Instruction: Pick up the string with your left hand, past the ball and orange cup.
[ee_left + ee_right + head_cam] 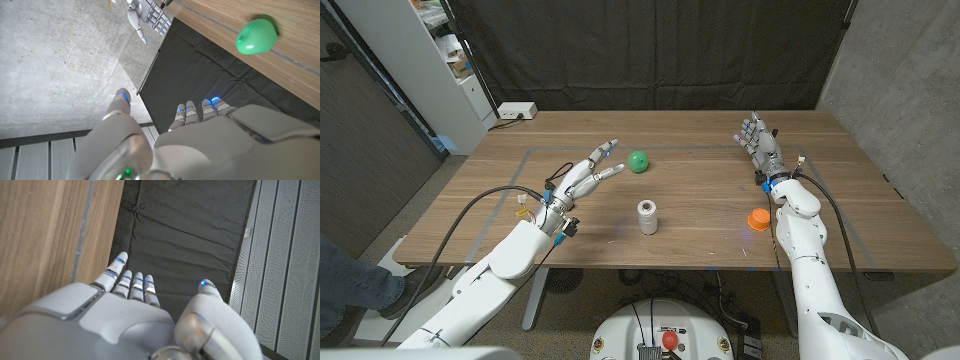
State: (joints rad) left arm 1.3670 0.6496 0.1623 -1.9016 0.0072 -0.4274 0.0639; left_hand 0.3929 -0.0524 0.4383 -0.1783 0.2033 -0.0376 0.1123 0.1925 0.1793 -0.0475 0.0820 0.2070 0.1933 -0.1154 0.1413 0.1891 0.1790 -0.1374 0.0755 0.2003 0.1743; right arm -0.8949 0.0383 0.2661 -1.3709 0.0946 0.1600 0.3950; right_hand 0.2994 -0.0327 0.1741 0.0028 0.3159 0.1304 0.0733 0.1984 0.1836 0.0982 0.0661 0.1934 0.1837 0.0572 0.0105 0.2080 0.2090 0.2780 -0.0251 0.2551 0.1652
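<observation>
Head view is showing the left hand (582, 178) hovering spread, holding nothing, left of the ball (638, 161); the string (648, 216) (white spool) is sitting mid-frame on the counter (700, 150). Reaching risks nudging it rolling.

Both arms are clad in smooth white rounded shells, with darker grey seams at the joints. A black cable (480, 205) is looped along the outside of the left forearm, and another black cable (832, 215) is run beside the right forearm. At the left wrist (552, 212) a dark block with small red, yellow and blue fittings is seen; the right wrist (772, 182) is marked by a similar dark collar. The left robot hand (585, 175) and the right robot hand (756, 138) are built of pale grey segmented fingers. Blue lights are seen on the fingertips (122, 95) in the left wrist view and on the fingertips (120, 258) in the right wrist view. A small green light (126, 172) is shown low on the left robot hand's back.
</observation>
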